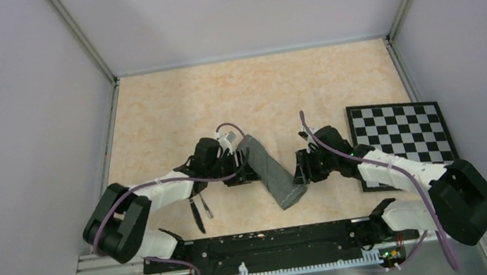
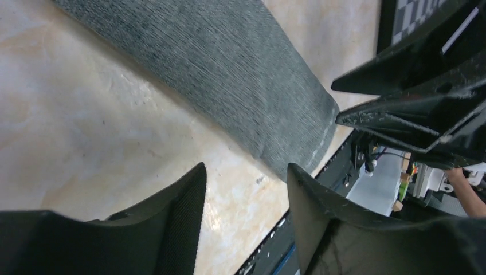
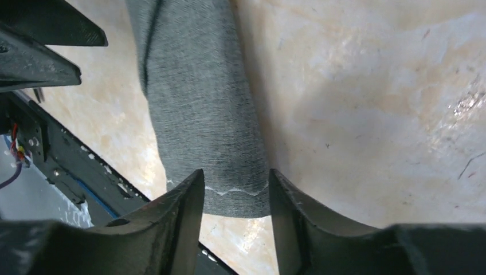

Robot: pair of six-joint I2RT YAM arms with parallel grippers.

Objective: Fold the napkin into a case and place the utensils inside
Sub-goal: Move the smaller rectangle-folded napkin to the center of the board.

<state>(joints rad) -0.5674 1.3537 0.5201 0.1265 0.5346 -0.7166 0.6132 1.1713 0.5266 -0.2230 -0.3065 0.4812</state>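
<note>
The napkin (image 1: 272, 171) is seen folded into a narrow dark grey oblong, laid flat and slanted mid-table (image 1: 220, 91), with pale stitching shown at its near end. The knife (image 1: 199, 218) and fork (image 1: 206, 206) are left outside it, side by side, off to the left.

The case (image 1: 272, 171) is dark grey with a pale stitched hem; the tabletop (image 1: 166, 112) is mottled beige; the board (image 1: 402, 132), at three o'clock, is black-and-white checkered.

No text, label or number can be read.
</note>
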